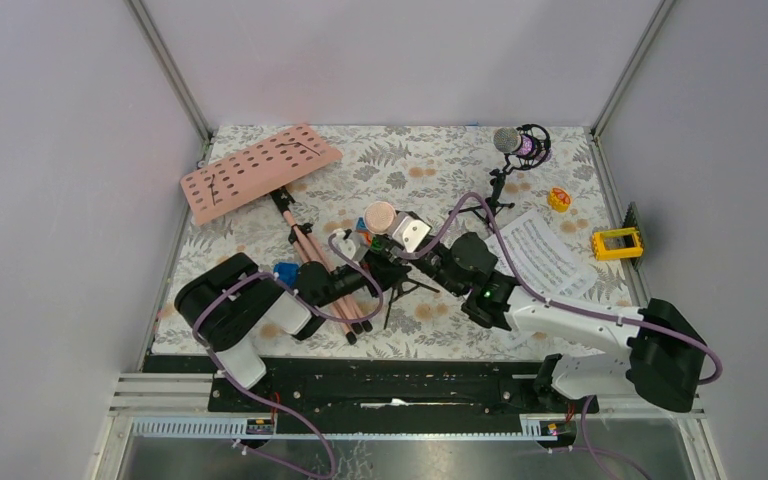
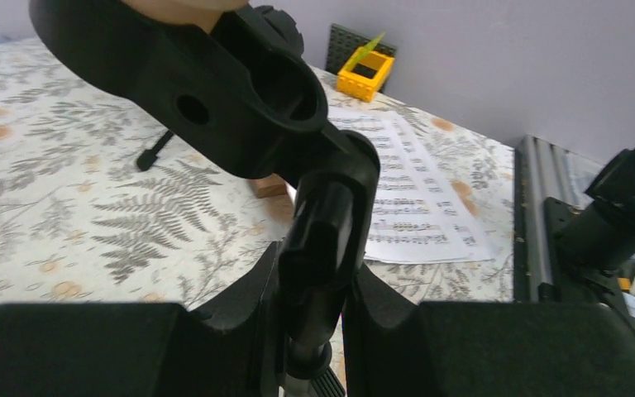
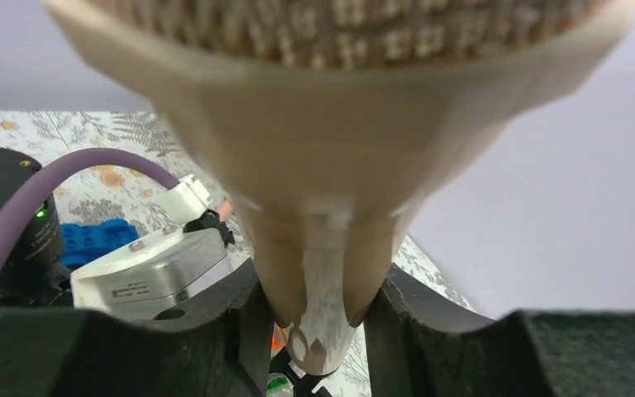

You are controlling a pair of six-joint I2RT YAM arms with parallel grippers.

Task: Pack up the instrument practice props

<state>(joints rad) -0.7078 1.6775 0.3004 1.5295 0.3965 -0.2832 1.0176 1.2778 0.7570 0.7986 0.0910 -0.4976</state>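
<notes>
Finding nothing packed: left jaws clench the black stand (image 2: 322,240), right jaws flank the pink microphone (image 3: 322,165), grip unclear; rack (image 1: 258,170), pages (image 1: 545,255), purple microphone (image 1: 515,142) sit unpacked.

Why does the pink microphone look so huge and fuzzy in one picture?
Right wrist view: the pink microphone sits very near the lens, so it fills the frame out of focus. Left wrist view: the black holder looms large, while the sheet-music pages behind stay fairly clear. Top view: everything small and sharp.
</notes>
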